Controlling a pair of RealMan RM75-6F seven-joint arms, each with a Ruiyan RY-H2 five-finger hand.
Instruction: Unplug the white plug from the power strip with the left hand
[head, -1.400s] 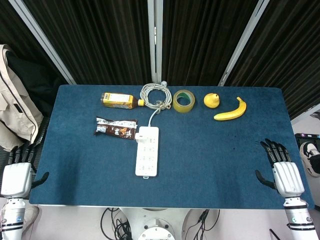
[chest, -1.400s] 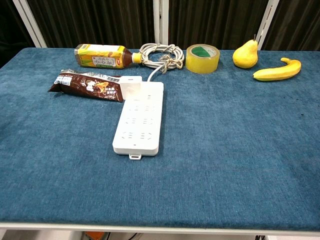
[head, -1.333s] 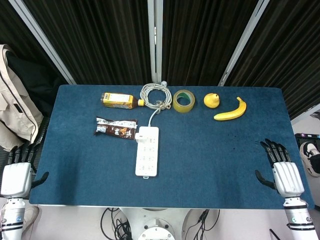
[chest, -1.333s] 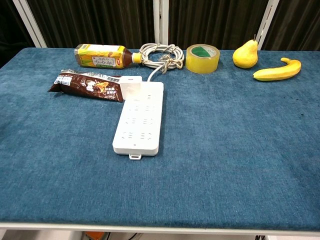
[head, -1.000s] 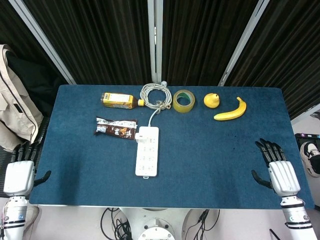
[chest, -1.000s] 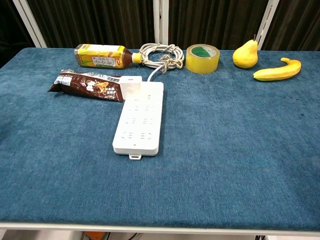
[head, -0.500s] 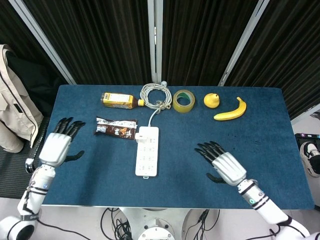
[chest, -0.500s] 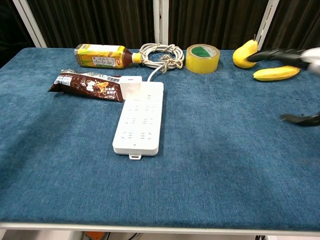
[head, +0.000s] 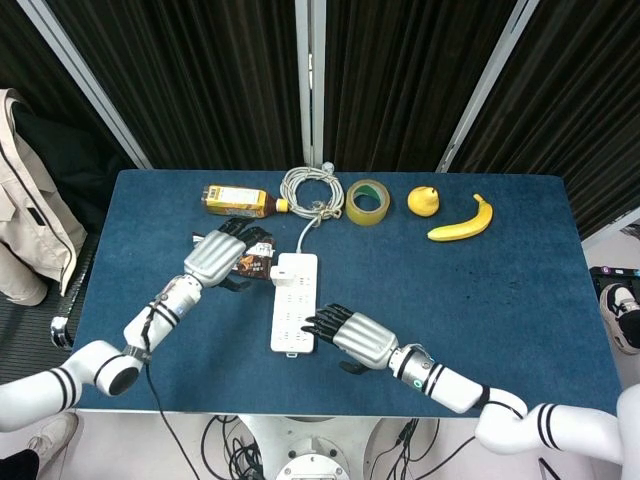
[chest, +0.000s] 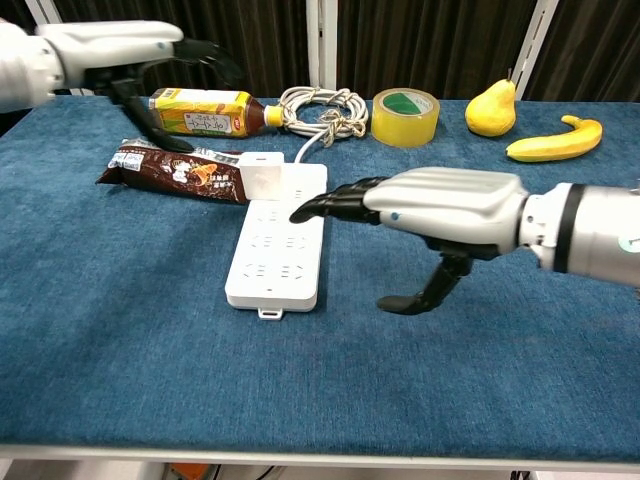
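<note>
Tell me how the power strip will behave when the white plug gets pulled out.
The power strip lies flat and looks light, so it would likely slide or lift with the white plug unless pinned. Its cable is coiled loosely, so it probably offers little restraint. Its rigid casing shouldn't flex.

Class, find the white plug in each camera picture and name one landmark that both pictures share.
Head view: the white plug sits left of centre, at the power strip's far left corner.
Chest view: the white plug lies upper left of centre, beside the snack wrapper.
Shared landmark: the tape roll.
</note>
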